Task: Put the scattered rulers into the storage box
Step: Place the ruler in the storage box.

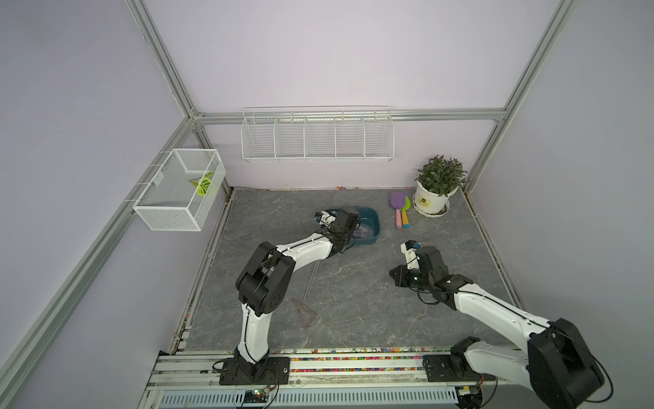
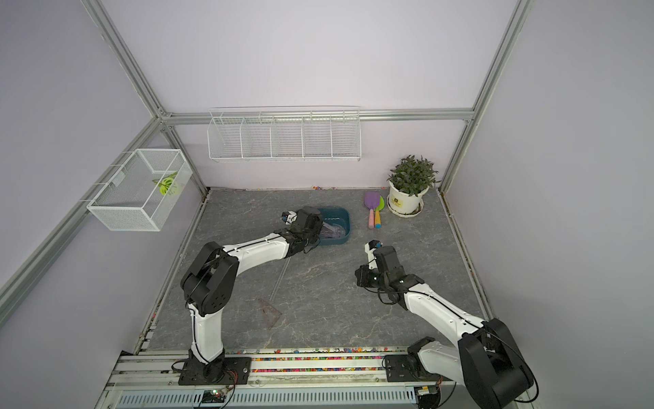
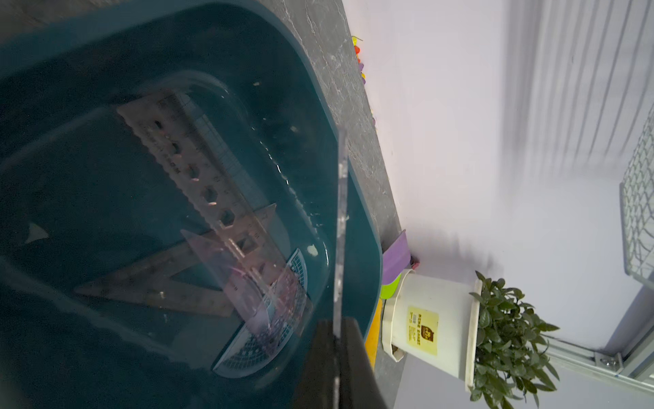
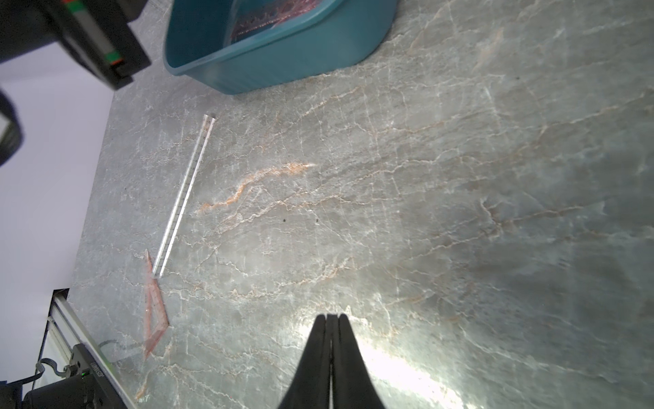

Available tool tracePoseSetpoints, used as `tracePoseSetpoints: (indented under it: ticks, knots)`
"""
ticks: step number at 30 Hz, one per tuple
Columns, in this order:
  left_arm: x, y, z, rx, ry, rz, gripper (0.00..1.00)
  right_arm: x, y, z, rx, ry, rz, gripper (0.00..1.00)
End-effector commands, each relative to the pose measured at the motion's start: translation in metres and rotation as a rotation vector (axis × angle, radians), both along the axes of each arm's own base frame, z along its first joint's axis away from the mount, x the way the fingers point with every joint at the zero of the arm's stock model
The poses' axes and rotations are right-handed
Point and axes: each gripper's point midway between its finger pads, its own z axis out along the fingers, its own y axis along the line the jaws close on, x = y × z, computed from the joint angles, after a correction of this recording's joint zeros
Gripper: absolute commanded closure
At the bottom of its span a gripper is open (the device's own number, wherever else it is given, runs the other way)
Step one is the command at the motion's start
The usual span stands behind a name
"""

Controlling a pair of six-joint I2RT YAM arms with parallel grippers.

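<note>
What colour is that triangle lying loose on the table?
Reddish-brown and see-through; the triangle shows best in the right wrist view.

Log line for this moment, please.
left gripper: shut on clear straight plastic ruler, at shallow dark teal plastic tub | right gripper: shut, empty | on grey table: long clear straight ruler, brown tinted triangle

We see a grey marbled table (image 1: 354,301). At about one o'clock on it stands a white pot (image 1: 430,203) with a leafy green plant (image 1: 440,173). Just beside the pot, toward the centre, lie a purple shovel (image 1: 397,201) and a green shovel (image 1: 407,204), touching, handles pointing to six. On the wall at twelve hangs a long white wire rack (image 1: 317,138). At ten, a white mesh basket (image 1: 166,217) holds a green leaf-shaped thing (image 1: 203,185). Coloured beads (image 1: 354,358) line the rail at six.
</note>
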Motion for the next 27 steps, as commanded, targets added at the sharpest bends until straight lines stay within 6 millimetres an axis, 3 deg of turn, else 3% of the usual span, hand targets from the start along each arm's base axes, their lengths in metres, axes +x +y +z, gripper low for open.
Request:
tracePoseSetpoints:
  ticks: [1, 7, 27]
  knots:
    - [0.021, -0.014, 0.012, -0.100, -0.053, 0.044, 1.00, -0.007, -0.002, -0.005, 0.003, 0.013, 0.015, 0.90]
    - [0.034, -0.033, -0.003, -0.164, -0.020, 0.019, 1.00, -0.007, -0.003, -0.008, 0.010, 0.017, 0.012, 0.90]
    - [0.049, -0.038, -0.042, -0.181, 0.037, 0.022, 0.96, -0.005, -0.005, -0.016, 0.022, 0.036, 0.002, 0.90]
